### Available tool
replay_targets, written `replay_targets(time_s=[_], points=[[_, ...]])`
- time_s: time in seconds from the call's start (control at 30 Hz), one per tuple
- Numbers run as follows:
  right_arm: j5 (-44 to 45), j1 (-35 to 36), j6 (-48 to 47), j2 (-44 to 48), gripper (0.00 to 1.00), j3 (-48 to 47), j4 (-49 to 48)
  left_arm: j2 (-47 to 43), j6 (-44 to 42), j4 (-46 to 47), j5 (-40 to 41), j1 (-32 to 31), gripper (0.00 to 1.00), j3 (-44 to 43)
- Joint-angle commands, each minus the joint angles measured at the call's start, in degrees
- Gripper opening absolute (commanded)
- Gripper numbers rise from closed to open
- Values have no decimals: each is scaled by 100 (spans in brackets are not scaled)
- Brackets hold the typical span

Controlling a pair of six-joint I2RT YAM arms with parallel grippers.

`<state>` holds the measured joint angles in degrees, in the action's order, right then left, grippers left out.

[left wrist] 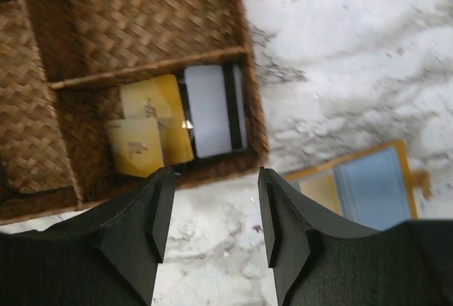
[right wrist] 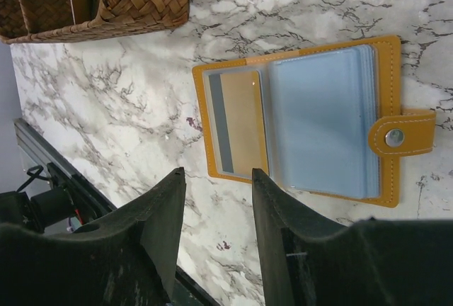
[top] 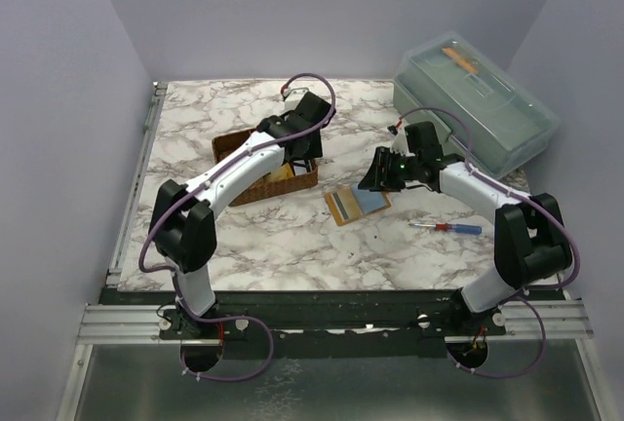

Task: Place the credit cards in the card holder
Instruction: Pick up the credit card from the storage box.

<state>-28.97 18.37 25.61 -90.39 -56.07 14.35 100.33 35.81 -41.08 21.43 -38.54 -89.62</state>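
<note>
The orange-tan card holder (top: 355,204) lies open on the marble table; it also shows in the right wrist view (right wrist: 304,118) with clear sleeves, a tan card in the left one, and in the left wrist view (left wrist: 368,189). Yellow cards (left wrist: 150,129) and a white-grey card (left wrist: 209,110) lie in the near compartment of the woven basket (left wrist: 152,26). My left gripper (left wrist: 211,214) is open and empty, above the basket. My right gripper (right wrist: 218,217) is open and empty above the holder's far edge.
The brown woven basket (top: 234,153) stands left of centre. A clear lidded plastic box (top: 478,109) sits at the back right. A red and blue screwdriver (top: 448,228) lies right of the card holder.
</note>
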Motion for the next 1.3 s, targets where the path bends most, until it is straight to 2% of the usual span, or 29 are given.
replay_targets(time_s=[0.0,0.2,0.5,0.7,0.9,0.97,1.07,1.27], points=[[190,4,-116,243,46,-101,265,663,406,-905,928,244,57,-435],[312,1,-141,387,46,18,293,1439,468,-1322,1048,400,57,-863],[241,0,-107,404,45,111,191,1772,515,-1341,1233,416,51,-755],[235,-2,-109,417,44,106,191,1798,502,-1272,1151,493,33,-660],[241,0,-81,436,43,115,160,1832,404,-1245,969,526,26,-641],[235,-5,-77,420,43,98,165,1804,350,-1245,997,528,17,-651],[225,1,-81,400,43,89,165,1625,280,-1262,1089,524,8,-656],[250,1,-107,342,42,54,189,975,82,-1332,917,584,0,-847]])
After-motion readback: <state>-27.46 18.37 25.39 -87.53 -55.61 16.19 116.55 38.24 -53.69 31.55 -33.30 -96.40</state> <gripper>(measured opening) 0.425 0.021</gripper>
